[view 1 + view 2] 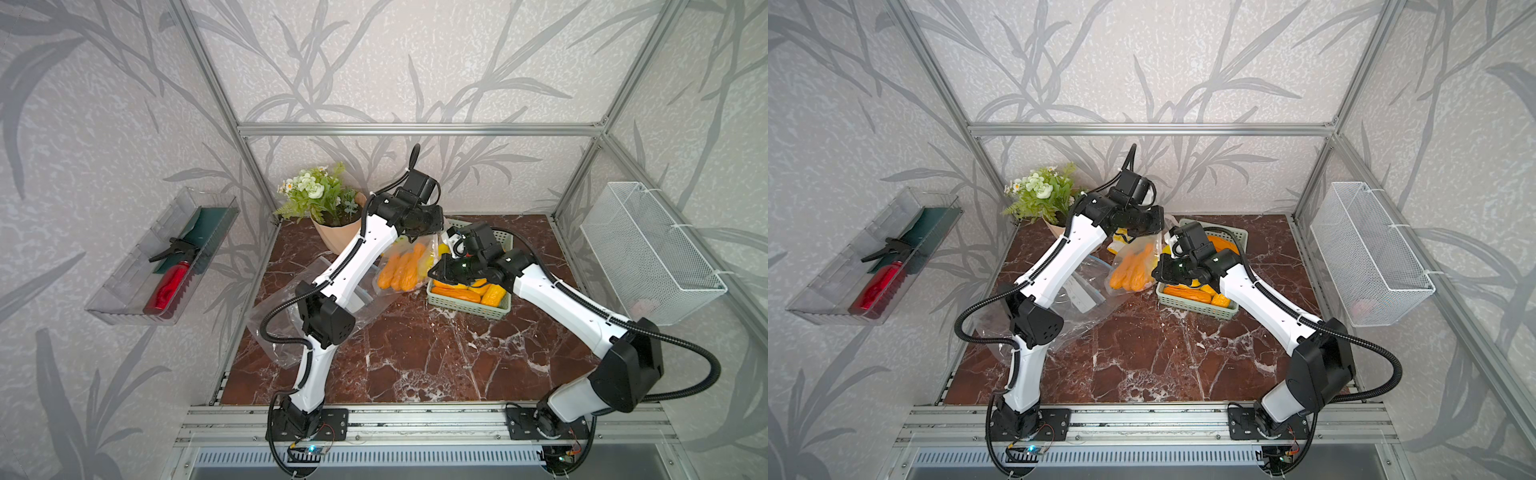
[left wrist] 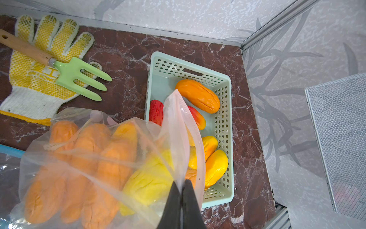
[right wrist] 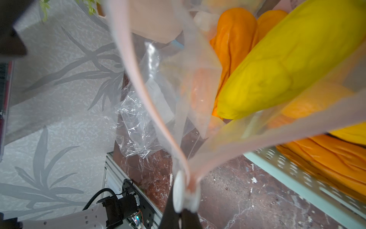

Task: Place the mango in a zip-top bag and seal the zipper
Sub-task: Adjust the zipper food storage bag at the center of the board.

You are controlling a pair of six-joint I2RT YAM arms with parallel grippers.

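Note:
The clear zip-top bag (image 1: 401, 268) (image 1: 1133, 268) hangs tilted between both grippers, just left of the basket. Inside it lie several orange mangoes (image 2: 83, 170) and a yellow mango (image 2: 150, 178) (image 3: 277, 69). My left gripper (image 2: 181, 184) (image 1: 412, 239) is shut on the bag's pink zipper rim (image 2: 178, 126) at its far end. My right gripper (image 3: 186, 206) (image 1: 433, 272) is shut on the white slider (image 3: 185, 193) at the zipper's near end. From there the two pink zipper strips (image 3: 150, 111) spread apart, so the mouth gapes.
A pale green basket (image 2: 190, 65) (image 1: 469, 309) holds more orange, yellow and red mangoes beside the bag. A dotted glove (image 2: 37, 79) and green garden fork (image 2: 79, 77) lie behind it. A flower pot (image 1: 332, 232) stands at the back. Spare clear bags (image 1: 278, 328) lie under the left arm.

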